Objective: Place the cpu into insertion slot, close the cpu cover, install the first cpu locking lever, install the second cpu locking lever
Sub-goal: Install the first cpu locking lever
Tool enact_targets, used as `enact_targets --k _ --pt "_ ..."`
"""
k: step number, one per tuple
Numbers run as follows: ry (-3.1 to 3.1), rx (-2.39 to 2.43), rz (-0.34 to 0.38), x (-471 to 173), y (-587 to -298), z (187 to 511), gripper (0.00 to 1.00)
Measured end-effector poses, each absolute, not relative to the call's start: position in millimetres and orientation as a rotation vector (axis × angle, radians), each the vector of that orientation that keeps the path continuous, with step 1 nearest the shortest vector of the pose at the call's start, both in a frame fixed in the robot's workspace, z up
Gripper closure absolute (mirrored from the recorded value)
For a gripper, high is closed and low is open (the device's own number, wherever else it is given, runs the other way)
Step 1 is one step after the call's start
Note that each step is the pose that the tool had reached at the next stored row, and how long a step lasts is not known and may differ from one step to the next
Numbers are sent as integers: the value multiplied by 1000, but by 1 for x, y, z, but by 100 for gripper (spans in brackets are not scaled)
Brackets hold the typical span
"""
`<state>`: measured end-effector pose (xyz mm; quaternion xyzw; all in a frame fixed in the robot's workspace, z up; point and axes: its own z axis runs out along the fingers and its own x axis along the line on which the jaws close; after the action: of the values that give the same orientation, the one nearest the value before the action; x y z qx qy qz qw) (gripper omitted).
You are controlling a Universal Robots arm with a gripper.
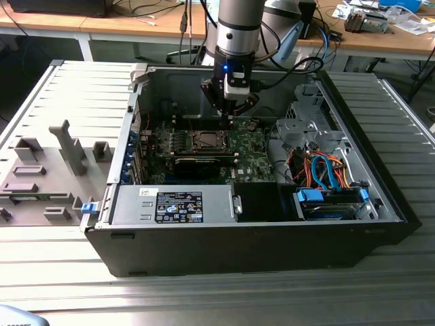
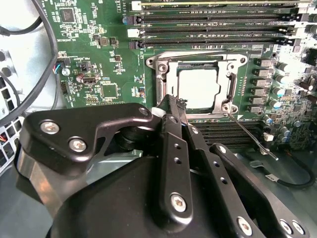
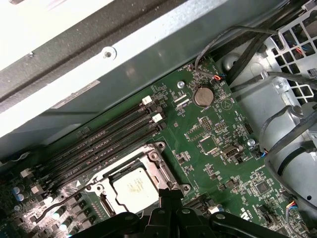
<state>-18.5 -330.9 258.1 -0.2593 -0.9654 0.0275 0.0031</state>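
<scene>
Nearest to me is the black steel wall of the open computer case (image 1: 204, 251). Past it lies the green motherboard (image 1: 251, 159), with the small square dark insertion slot (image 1: 204, 140) about mid-board.

The flat square silver-topped cpu (image 2: 197, 88) sits in that slot, so I judge the first step done. The thin silver frame-shaped cpu cover (image 2: 224, 82) seems to lie flat around the chip, so it is probably closed as well.

A thin metal wire lever (image 2: 250, 135) runs out from one corner of the cover and ends free over the board. I take it that this lever is not yet locked.

The black gripper (image 2: 174, 103) has its fingers pressed together with nothing visible between them. Its tip is just beside the cover's edge.

The second wrist view gives the lever's loose end. The first wrist view gives a dark bent wire (image 3: 49, 208) on the slot's other side, perhaps the second lever, but I cannot tell whether it is latched. It also gives a round silver coin cell (image 3: 202, 95). The exterior view gives the blue and orange cables (image 1: 319, 170) further off.
</scene>
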Motion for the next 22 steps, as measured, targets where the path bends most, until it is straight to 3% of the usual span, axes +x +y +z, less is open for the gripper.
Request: enact_targets --k 22 --pt "-3040 -767 86 -18 -331 258 89"
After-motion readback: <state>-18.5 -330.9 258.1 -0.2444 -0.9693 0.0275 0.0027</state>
